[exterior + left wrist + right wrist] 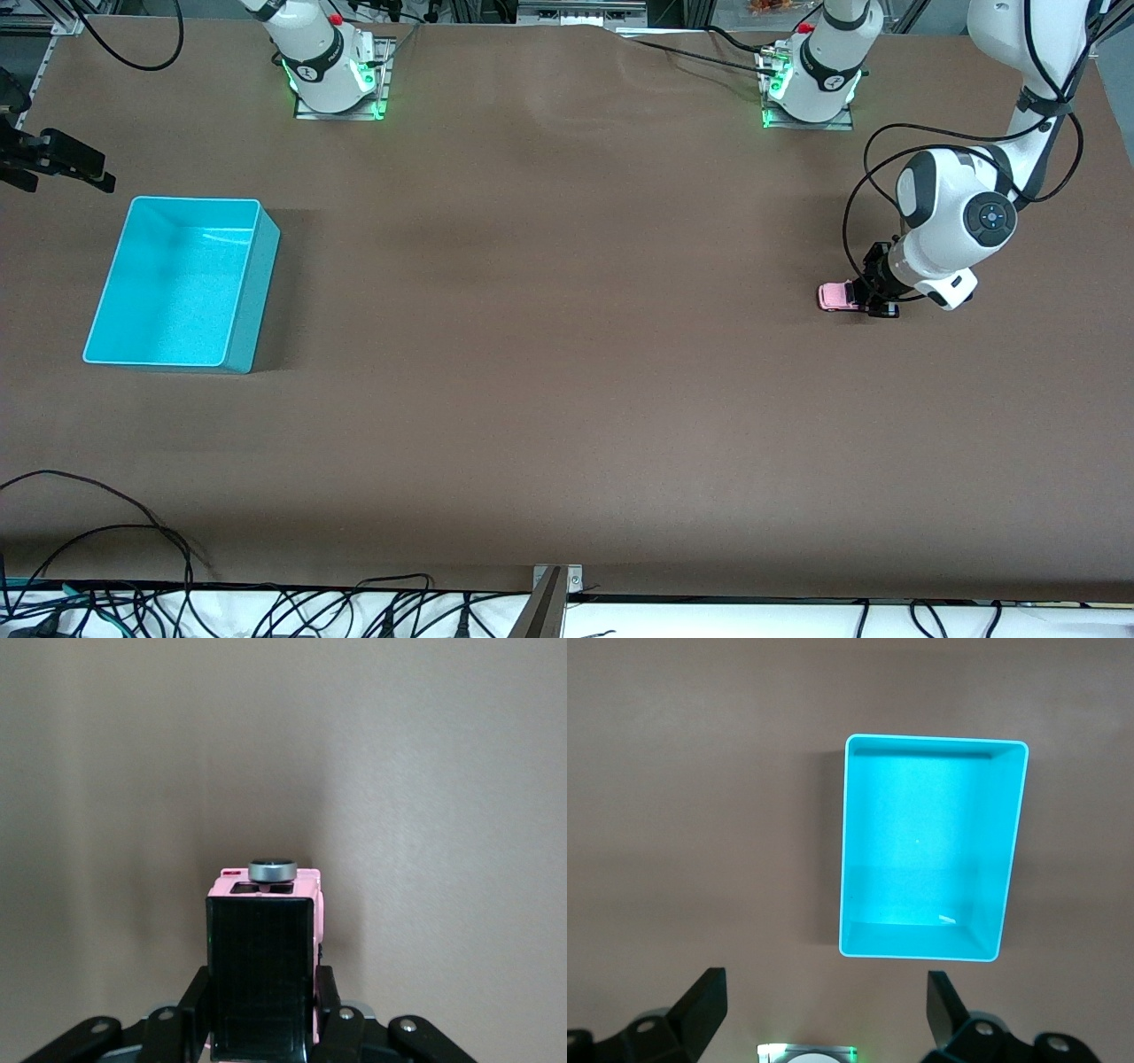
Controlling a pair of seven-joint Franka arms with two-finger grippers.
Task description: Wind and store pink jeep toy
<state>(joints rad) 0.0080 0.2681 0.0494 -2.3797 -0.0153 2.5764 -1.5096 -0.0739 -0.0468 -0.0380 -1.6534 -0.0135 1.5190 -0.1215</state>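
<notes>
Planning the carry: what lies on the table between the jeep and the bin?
Nothing: the front view shows bare brown table all the way from the jeep, held in the left pincer, to the bin.

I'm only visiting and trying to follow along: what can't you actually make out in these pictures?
- Toy car: its back end, front view, hidden by the left gripper shut on it.
- Toy car's wheels: left wrist view, hidden under its black roof.
- Small pale speck in the turquoise bin: right wrist view, too small to identify.
- Right gripper: waits open above the bin; front view shows only a dark part at the edge.
</notes>
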